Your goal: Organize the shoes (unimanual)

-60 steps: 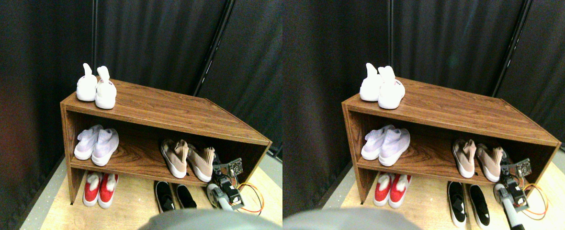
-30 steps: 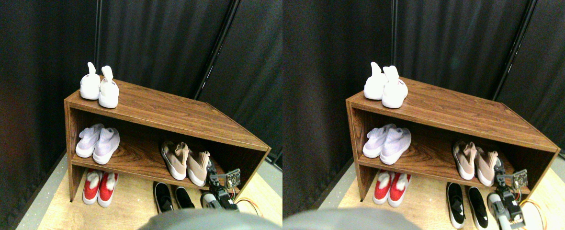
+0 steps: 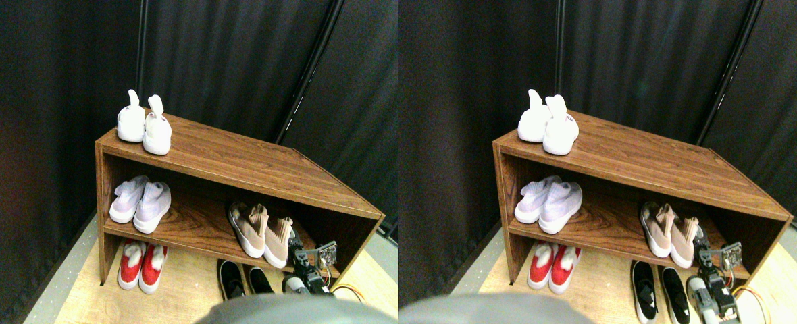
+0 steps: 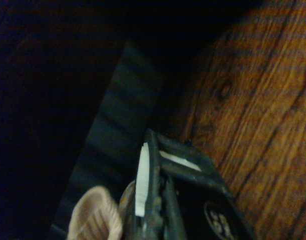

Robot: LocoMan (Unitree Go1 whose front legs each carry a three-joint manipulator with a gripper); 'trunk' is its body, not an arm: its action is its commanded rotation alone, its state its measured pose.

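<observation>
A wooden shoe rack holds the shoes. A white pair stands on its top board at the left. On the middle shelf are a pale-lavender pair at the left and a dusty-pink pair at the right. A red pair and a black pair stand on the floor under the rack. My right gripper is at the heel side of the right pink shoe. In the wrist view the dark gripper sits beside that shoe's knit collar, over the shelf board.
Black curtains hang behind and beside the rack. The rack's right side panel stands close to my arm. Orange wires trail on the pale wooden floor at the lower right.
The right pink shoe has shifted left and now lies parallel against its mate. My gripper moved left with it. The camera view shifted slightly.
</observation>
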